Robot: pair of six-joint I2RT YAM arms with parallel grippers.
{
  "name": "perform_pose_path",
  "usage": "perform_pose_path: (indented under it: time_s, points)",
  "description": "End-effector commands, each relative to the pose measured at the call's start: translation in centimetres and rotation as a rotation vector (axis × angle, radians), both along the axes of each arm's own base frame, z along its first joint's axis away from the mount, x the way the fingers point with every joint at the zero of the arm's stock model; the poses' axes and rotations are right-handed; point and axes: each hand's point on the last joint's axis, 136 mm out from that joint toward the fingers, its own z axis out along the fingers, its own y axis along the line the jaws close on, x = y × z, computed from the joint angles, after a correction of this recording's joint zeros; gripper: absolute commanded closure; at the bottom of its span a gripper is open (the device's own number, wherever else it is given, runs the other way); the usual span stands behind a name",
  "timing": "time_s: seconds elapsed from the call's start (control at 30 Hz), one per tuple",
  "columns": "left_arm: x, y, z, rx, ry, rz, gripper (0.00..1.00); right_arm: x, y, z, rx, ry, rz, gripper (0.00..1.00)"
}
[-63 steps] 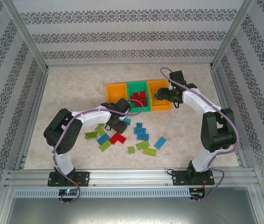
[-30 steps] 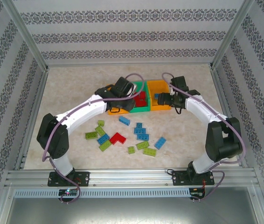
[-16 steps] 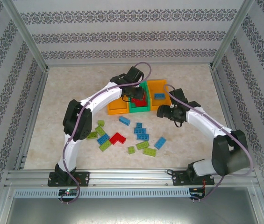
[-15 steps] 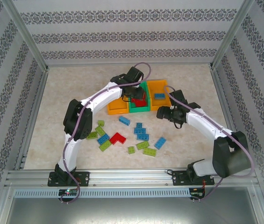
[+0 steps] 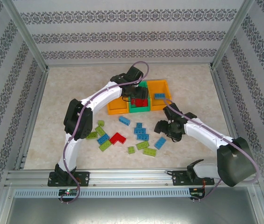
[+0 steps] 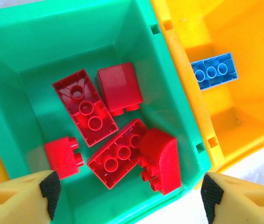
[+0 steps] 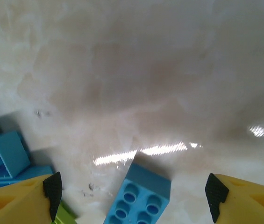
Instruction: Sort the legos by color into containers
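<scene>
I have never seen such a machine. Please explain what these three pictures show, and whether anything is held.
Two robot arms stand at a table's near edge. One picture looks down from above; the other two come from a camera on each wrist, yellow fingers at the bottom. The left gripper hangs open over the green bin of red bricks; the orange bin beside it holds a blue brick. The right gripper, open too, hovers above a loose blue brick. More bricks lie on the table. Nothing is held.
</scene>
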Motion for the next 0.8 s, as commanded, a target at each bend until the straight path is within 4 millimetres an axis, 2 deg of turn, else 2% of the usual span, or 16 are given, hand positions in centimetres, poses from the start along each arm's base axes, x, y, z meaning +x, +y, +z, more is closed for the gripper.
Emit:
perform_pose_path:
  time_s: [0.0, 0.17, 0.47, 0.67, 0.77]
  points:
    - [-0.1, 0.7, 2.6, -0.041, -0.033, 0.041, 0.12, -2.0, 0.8, -0.4, 0.016, 0.095, -0.031, 0.17]
    - [-0.7, 1.9, 4.0, -0.06, -0.106, 0.068, 0.01, -3.5, 1.4, -1.0, 0.036, 0.13, -0.055, 0.2]
    - [-2.6, 4.6, 5.0, -0.024, -0.176, 0.092, 0.0, -4.2, 2.0, -2.7, 0.028, 0.183, -0.056, 0.27]
    - [-3.8, 6.0, 5.1, 0.003, -0.19, 0.108, 0.0, -3.7, 2.3, -3.7, 0.009, 0.206, -0.032, 0.42]
    - [-4.3, 7.1, 4.9, 0.034, -0.193, 0.126, 0.0, -3.4, 1.9, -4.1, -0.015, 0.212, -0.013, 0.54]
